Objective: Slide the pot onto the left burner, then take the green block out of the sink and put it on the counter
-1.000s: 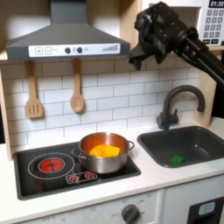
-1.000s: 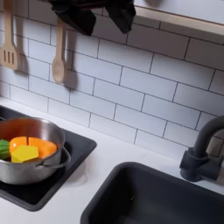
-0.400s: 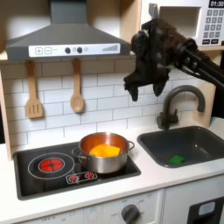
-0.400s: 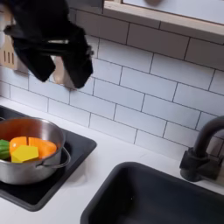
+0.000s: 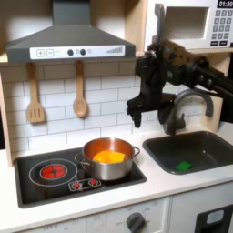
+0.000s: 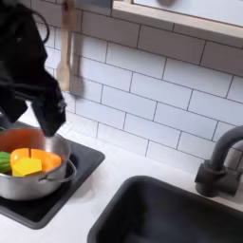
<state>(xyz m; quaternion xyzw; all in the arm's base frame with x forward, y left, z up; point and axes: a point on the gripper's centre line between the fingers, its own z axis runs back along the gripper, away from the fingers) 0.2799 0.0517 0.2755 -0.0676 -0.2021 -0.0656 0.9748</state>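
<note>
Nothing looks done: the pot (image 5: 109, 157) sits on the first exterior view's right burner, the green block (image 5: 185, 167) in the sink (image 5: 214, 157); the gripper (image 5: 144, 116), seemingly spread and empty, hovers above

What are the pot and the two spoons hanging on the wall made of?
The pot looks like polished steel: shiny silver sides that catch reflections. The slotted spatula and the spoon look like plain light wood, tan and matte, though painted plastic cannot be ruled out.

Soft even light, motion-blurred arm
</note>
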